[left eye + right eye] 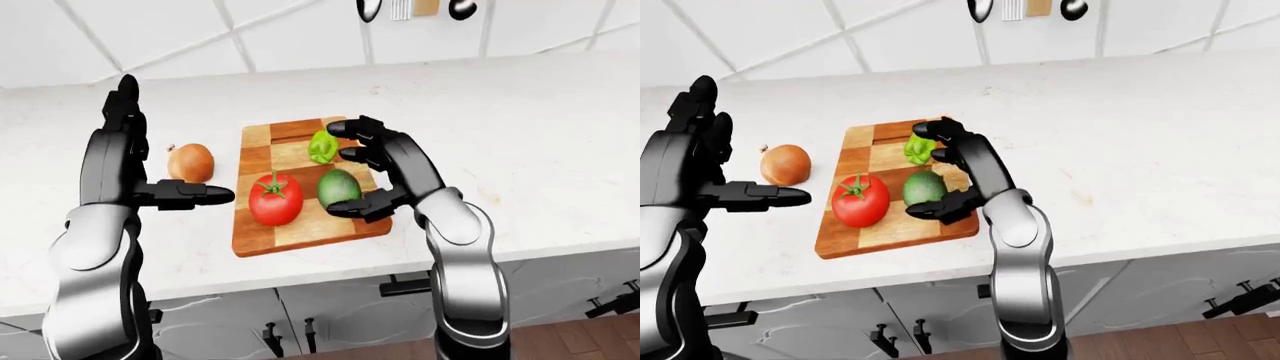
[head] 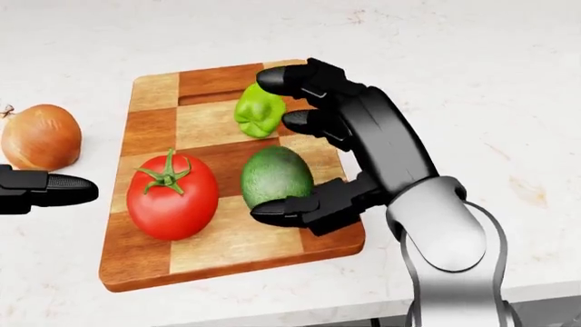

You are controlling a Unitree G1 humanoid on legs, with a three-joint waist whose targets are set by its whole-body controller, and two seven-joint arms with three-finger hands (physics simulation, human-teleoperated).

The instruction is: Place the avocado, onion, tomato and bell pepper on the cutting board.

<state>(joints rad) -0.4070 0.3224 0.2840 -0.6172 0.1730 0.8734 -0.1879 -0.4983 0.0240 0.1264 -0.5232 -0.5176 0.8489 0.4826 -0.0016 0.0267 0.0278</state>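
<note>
The wooden cutting board [image 2: 201, 126] carries a red tomato [image 2: 172, 196], a green avocado [image 2: 275, 176] and a green bell pepper [image 2: 255, 111]. The avocado lies on the board's right half. My right hand [image 2: 274, 147] is open over it, with its fingers [image 2: 300, 80] spread above the pepper's right side and its thumb at the avocado's lower edge. The brown onion [image 2: 39, 136] sits on the counter left of the board. My left hand [image 1: 160, 144] is open and upright, thumb pointing toward the board just below the onion.
The white marble counter [image 1: 520, 135] stretches right of the board and ends at a near edge above grey cabinets [image 1: 330, 315]. A white tiled wall [image 1: 250, 30] rises behind, with utensils hanging at the top.
</note>
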